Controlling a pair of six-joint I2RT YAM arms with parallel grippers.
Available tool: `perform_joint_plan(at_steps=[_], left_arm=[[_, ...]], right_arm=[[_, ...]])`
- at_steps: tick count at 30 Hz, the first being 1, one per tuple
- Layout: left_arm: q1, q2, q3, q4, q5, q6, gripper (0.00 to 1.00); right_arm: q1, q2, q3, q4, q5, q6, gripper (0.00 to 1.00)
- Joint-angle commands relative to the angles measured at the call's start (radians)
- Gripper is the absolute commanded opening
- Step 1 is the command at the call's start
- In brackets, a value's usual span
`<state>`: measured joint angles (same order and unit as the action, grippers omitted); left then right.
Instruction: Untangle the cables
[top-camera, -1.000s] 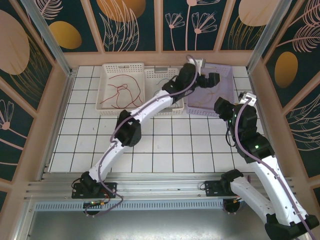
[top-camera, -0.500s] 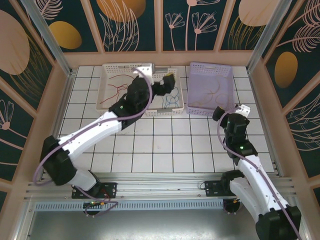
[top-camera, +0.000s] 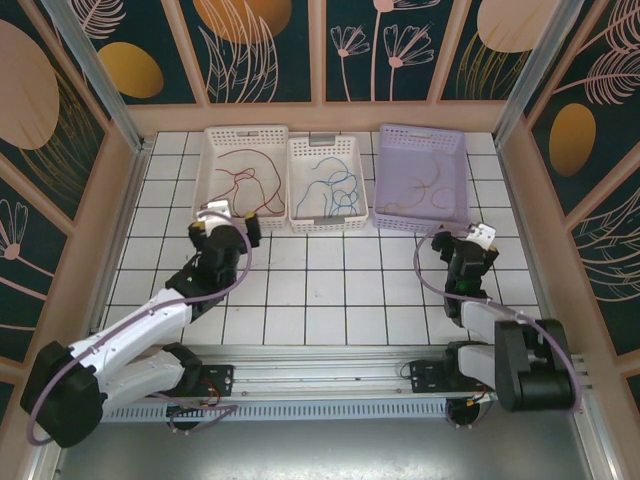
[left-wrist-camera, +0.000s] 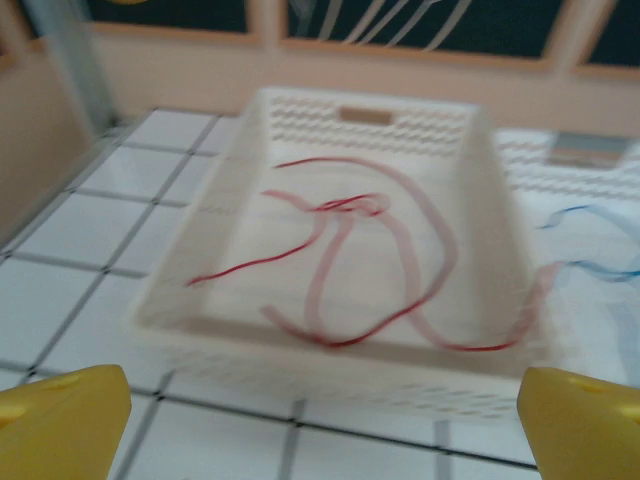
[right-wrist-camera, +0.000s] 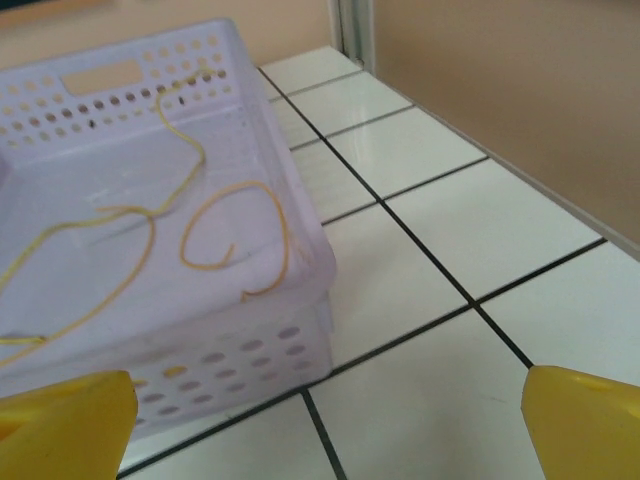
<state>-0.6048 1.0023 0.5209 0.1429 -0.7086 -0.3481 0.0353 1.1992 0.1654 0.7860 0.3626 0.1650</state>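
Top external: looking steeply down from above and behind the arm bases, facing far, covering the whole tiled table (top-camera: 330, 290).
Left wrist: looking far from low and near at the near wall of the left white basket (left-wrist-camera: 330, 370); the picture is blurring.
Right wrist: looking far-right from low and very near at the near right corner of the purple basket (right-wrist-camera: 230, 350).
Shared, top and left wrist: both covering the left white basket and its red cables (left-wrist-camera: 345, 205).
Shared, top and right wrist: both covering the purple basket and its tan cable (right-wrist-camera: 240, 186).

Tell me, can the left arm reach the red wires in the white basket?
Probably yes. The open left gripper faces the white basket, and the red cables lie uncovered inside; only the basket's low near wall stands between.
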Motion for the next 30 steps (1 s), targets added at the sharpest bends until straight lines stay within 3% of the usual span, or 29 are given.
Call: perform_joint_plan(at_steps=[1,7,10,12,14,16,21,24,26,28,30], left_arm=[[0.07,-0.043,-0.119,0.182,-0.06,0.092,0.99],[0.212,0.024,-0.188,0.36,0.042,0.107,0.99],[0.237,0.068,-0.186,0.45,0.072,0.142,0.99],[0.262,0.103,-0.168,0.471,0.093,0.141,0.99],[0.291,0.121,-0.164,0.497,0.116,0.141,0.99],[0.324,0.122,-0.179,0.542,0.145,0.14,0.99],[0.428,0.138,-0.228,0.686,0.162,0.119,0.99],[0.434,0.196,-0.292,0.788,0.198,0.188,0.99],[0.435,0.244,-0.363,0.957,0.158,0.16,0.99],[0.436,0.3,-0.318,0.962,0.178,0.228,0.99],[0.444,0.362,-0.318,1.073,0.21,0.314,0.99]], right_arm=[[-0.019,0.065,-0.005,0.284,-0.061,-0.048,0.99],[-0.102,0.146,0.023,0.342,-0.177,-0.021,0.99],[-0.112,0.236,-0.042,0.572,-0.227,-0.04,0.99],[-0.095,0.269,-0.005,0.527,-0.277,-0.078,0.99],[-0.085,0.359,-0.025,0.674,-0.266,-0.096,0.99],[-0.064,0.332,0.033,0.513,-0.235,-0.099,0.99],[-0.053,0.339,0.033,0.524,-0.216,-0.105,0.99],[-0.053,0.338,0.034,0.52,-0.217,-0.105,0.99],[-0.052,0.338,0.034,0.521,-0.215,-0.105,0.99],[-0.05,0.339,0.034,0.523,-0.217,-0.11,0.99],[-0.048,0.338,0.033,0.524,-0.216,-0.111,0.99]])
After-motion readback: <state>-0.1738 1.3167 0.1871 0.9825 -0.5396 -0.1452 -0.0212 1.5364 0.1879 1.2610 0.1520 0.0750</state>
